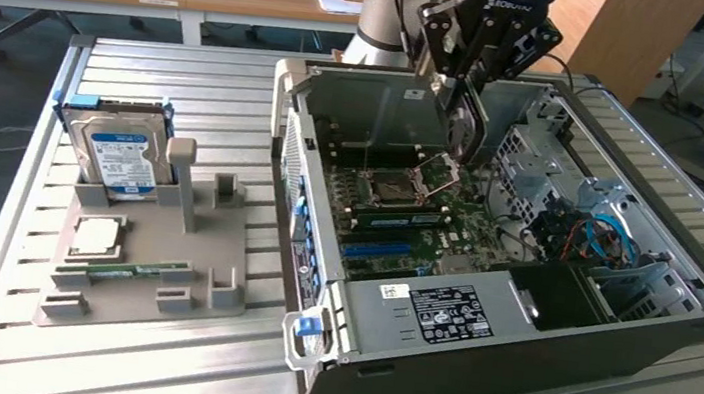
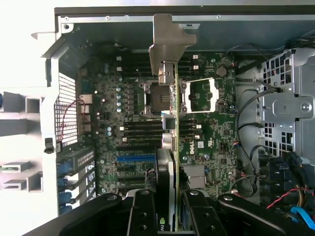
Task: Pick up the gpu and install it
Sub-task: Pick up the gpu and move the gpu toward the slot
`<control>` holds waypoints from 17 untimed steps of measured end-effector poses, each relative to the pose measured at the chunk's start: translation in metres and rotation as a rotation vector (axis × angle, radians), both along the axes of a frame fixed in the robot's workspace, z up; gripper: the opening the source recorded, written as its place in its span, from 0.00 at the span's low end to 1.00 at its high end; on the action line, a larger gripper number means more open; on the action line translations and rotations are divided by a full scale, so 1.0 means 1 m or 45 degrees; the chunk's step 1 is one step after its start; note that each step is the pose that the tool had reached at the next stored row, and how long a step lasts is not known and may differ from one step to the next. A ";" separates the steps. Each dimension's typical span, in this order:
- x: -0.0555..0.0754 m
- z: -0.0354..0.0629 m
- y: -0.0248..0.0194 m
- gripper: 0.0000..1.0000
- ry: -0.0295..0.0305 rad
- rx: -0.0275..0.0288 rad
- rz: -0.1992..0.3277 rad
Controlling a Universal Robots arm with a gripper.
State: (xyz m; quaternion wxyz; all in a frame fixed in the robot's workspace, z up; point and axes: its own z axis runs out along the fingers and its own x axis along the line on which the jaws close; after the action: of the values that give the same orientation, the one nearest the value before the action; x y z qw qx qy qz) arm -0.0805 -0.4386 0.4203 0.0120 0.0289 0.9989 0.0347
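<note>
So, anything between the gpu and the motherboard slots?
Nothing visible. The gripper holds the gpu edge-on over the CPU socket area, inside the open case. The blue slots on the motherboard look bare; cables sit off to the side.

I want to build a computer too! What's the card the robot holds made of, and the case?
The gpu: thin green edge, likely circuit-board laminate; its bracket looks dull grey metal. The case: thin folded grey walls, probably sheet metal.

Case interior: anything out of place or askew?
The CPU socket lies open, its metal frame flipped aside. The gpu hangs straight, edge-on in the gripper above the board; nothing else stands out.
</note>
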 end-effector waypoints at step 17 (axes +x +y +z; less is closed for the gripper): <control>0.012 0.0000 0.0000 0.27 0.0000 0.0000 0.000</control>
State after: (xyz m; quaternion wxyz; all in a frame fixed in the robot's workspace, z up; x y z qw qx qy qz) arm -0.0687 -0.4386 0.4203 0.0120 0.0289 0.9989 0.0347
